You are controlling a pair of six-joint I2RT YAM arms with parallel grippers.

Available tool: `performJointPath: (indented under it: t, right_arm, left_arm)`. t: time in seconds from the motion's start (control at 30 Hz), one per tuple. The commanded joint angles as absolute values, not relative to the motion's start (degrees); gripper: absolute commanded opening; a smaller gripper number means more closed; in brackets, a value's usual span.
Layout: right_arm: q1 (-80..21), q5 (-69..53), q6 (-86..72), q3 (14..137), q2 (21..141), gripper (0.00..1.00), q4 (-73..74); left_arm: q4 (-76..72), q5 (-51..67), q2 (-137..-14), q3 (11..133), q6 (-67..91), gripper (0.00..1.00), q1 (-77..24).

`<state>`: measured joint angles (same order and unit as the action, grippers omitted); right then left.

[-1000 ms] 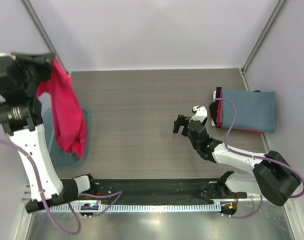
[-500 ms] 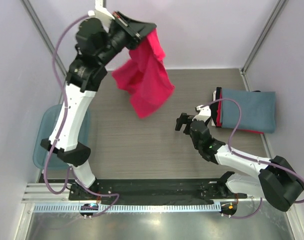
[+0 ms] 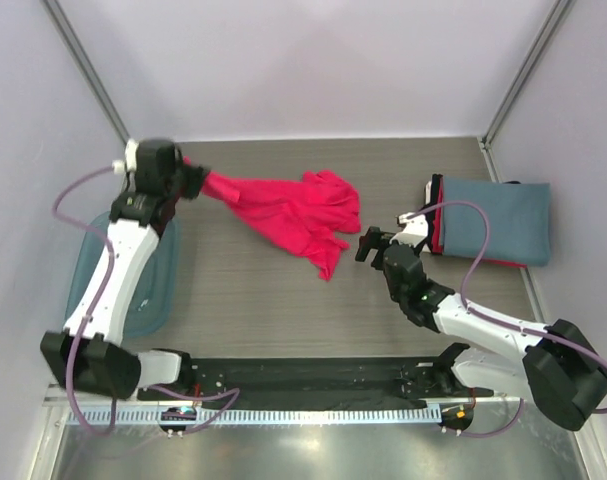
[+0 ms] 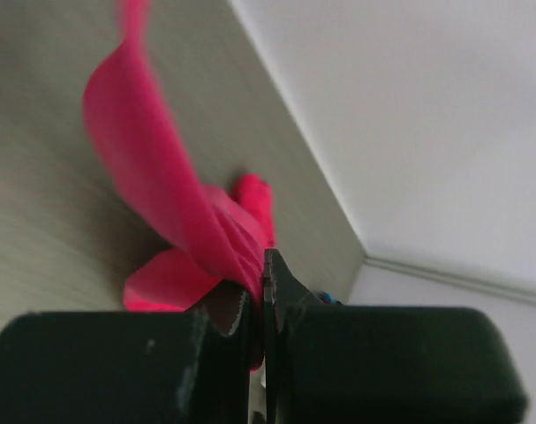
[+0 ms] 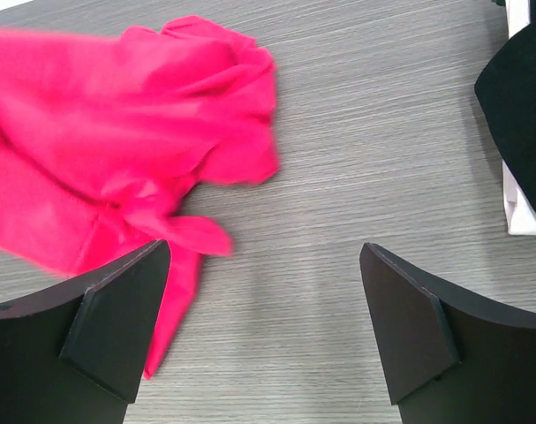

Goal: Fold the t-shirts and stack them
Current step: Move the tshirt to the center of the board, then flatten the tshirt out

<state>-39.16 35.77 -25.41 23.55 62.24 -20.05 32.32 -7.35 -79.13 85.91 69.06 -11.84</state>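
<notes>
Grey wood-grain table (image 3: 283,310), left claw (image 3: 194,183) pinching pink tee (image 3: 293,212), right claw (image 3: 370,243) spread nearby

My left gripper (image 3: 190,183) is pinching one end of the bright pink-red cotton t-shirt (image 3: 298,212), which is trailing crumpled across the grey wood-grain table (image 3: 283,300). My right gripper (image 3: 366,243) is hovering wide-jawed just beside it, near the folded slate blue-grey t-shirt (image 3: 503,220). A translucent blue plastic bin (image 3: 161,290) is sitting beneath my left arm.

hot pink-red tee (image 3: 298,212), slate blue-grey tee (image 3: 503,222) (red and black edges underneath), grey woodgrain table (image 3: 283,290), see-through blue bin (image 3: 148,300)
</notes>
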Motion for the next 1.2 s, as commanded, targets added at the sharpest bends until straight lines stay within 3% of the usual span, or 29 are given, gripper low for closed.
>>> performJointPath:
  t: [0.0,0.07,0.17,0.5,0.53,0.63,0.7,0.73,0.8,0.87,1.17]
  right_arm:
    - [-39.20,37.89,-25.58,23.99,62.75,0.94,-21.97]
    - [-39.20,36.74,-25.49,25.30,65.20,0.93,-21.45]
    - [-39.11,34.55,-25.31,27.94,69.59,0.87,-19.96]
    - [-37.10,24.26,-24.08,39.36,81.03,0.68,-13.63]
    - [-36.83,24.08,-24.34,40.42,82.51,0.67,-12.75]
    - [-34.55,20.23,-27.67,45.95,86.29,0.54,-7.50]
    - [-32.62,15.14,-29.70,50.96,88.58,0.50,-2.91]
    - [-32.35,14.33,-30.84,52.02,89.55,0.50,-2.64]
    - [-32.08,13.97,-30.94,54.92,92.80,0.50,-2.64]
    - [-31.64,13.01,-30.85,58.17,96.83,0.55,-2.11]
    - [-30.59,8.17,-30.41,68.28,109.06,0.56,-1.06]
  left_arm:
    - [23.93,-9.93,-68.15,68.44,74.26,0.00,-8.27]
    - [19.27,-11.95,-65.49,56.99,75.49,0.00,-6.07]
    - [19.51,-15.45,-64.16,51.78,75.15,0.00,-4.13]
    - [26.28,-17.06,-71.54,58.79,69.19,0.01,-4.04]
    - [25.84,-15.75,-71.98,59.23,66.73,0.11,-4.04]
    - [25.21,-11.78,-73.56,60.64,61.35,0.27,-4.13]
    - [25.75,-11.86,-73.83,60.82,60.82,0.50,-4.30]
    - [26.45,-13.17,-73.48,60.73,60.82,0.71,-4.39]
    - [27.33,-15.02,-72.78,60.82,60.82,0.87,-4.92]
    - [27.69,-17.13,-71.37,61.00,59.77,0.93,-5.80]
    - [28.91,-23.43,-71.27,65.72,50.20,0.95,-17.30]
